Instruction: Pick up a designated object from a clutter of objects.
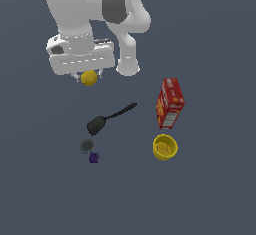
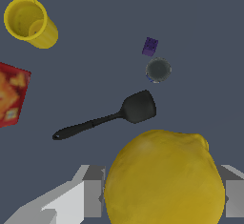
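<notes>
Hanging under the white arm in the exterior view, the gripper (image 1: 89, 75) is clamped on the yellow ball (image 1: 89, 78), which sits between its short fingers, apart from the rest of the clutter. Below it on the grey floor (image 1: 215, 199): a black spatula (image 1: 107, 119), lying at a slant; a small dark grey round thing (image 1: 87, 145) just beneath the blade; a tiny purple cube (image 1: 93, 157) just beside that. Toward the exterior view's right: a red box (image 1: 169, 103), with a yellow cup (image 1: 165, 146) close below it, mouth showing. Wrist view: the yellow ball (image 2: 164, 179) fills the near field, lemon-like with a small nub, pressed between grey fingers (image 2: 93, 197) on both sides. Beyond it lie the spatula (image 2: 112, 116), the round thing (image 2: 158, 69), the purple cube (image 2: 150, 46), the yellow cup (image 2: 30, 22) and an edge of the red box (image 2: 12, 96).
</notes>
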You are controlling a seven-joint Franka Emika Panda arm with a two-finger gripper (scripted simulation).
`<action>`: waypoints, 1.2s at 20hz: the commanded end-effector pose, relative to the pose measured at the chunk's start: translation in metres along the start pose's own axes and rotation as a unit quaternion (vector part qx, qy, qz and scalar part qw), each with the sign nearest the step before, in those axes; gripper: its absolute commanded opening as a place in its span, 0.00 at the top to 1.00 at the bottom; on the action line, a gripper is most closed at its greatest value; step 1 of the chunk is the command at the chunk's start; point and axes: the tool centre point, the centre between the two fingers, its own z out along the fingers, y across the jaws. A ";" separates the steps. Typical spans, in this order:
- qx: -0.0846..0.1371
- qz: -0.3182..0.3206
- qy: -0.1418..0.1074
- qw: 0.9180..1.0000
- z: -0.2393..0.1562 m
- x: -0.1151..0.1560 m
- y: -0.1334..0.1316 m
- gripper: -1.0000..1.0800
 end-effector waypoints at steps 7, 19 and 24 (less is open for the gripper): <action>0.001 -0.001 0.000 1.000 -0.068 0.018 0.010 1.00; 0.001 -0.001 0.001 1.000 -0.110 0.031 0.018 1.00; 0.001 -0.001 0.001 1.000 -0.111 0.032 0.018 1.00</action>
